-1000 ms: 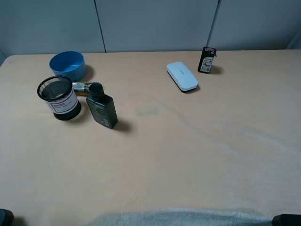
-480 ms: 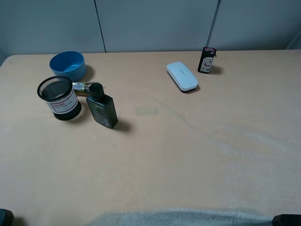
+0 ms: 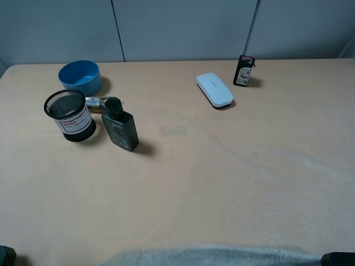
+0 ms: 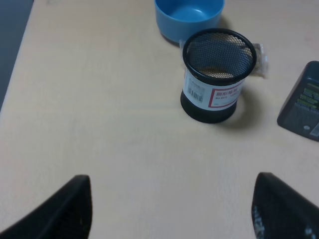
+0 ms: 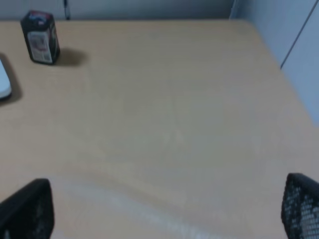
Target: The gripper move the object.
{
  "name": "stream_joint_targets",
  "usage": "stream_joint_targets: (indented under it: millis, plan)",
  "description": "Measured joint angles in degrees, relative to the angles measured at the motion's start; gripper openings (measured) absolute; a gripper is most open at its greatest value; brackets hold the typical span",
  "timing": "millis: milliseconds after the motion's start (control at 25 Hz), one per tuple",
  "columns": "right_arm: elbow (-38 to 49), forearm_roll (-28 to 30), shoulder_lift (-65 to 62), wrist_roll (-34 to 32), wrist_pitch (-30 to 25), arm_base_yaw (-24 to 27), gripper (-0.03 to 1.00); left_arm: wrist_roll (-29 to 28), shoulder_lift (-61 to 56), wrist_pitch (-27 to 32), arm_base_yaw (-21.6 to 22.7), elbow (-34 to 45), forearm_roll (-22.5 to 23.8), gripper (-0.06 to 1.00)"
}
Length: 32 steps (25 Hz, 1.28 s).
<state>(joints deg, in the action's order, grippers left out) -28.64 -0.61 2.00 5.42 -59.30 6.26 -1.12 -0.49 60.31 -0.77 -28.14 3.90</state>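
Note:
The dark grey-green flat bottle (image 3: 120, 127) with a round black cap stands on the table at the left, just right of a black mesh cup (image 3: 69, 114). Its corner shows in the left wrist view (image 4: 303, 105). My left gripper (image 4: 172, 209) is open and empty, well short of the mesh cup (image 4: 216, 74); only its two fingertips (image 4: 70, 206) show. My right gripper (image 5: 164, 209) is open and empty over bare table at the right; its fingertips (image 5: 27, 209) show at the frame edges. In the high view only small parts of the arms show at the bottom corners.
A blue bowl (image 3: 80, 76) sits behind the mesh cup, with a small wrapped item (image 3: 97, 102) between cup and bottle. A white flat case (image 3: 214, 90) and a small black packet with a red top (image 3: 243, 70) stand at the back right. The table's right edge (image 5: 279, 64) is near.

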Motion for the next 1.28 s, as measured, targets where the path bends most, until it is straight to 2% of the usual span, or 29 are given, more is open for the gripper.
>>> stream_joint_targets:
  millis: [1280]
  plan:
    - [0.1, 0.0, -2.3, 0.3, 0.3, 0.0, 0.69, 0.0, 0.0, 0.0, 0.0, 0.0, 0.0, 0.73]
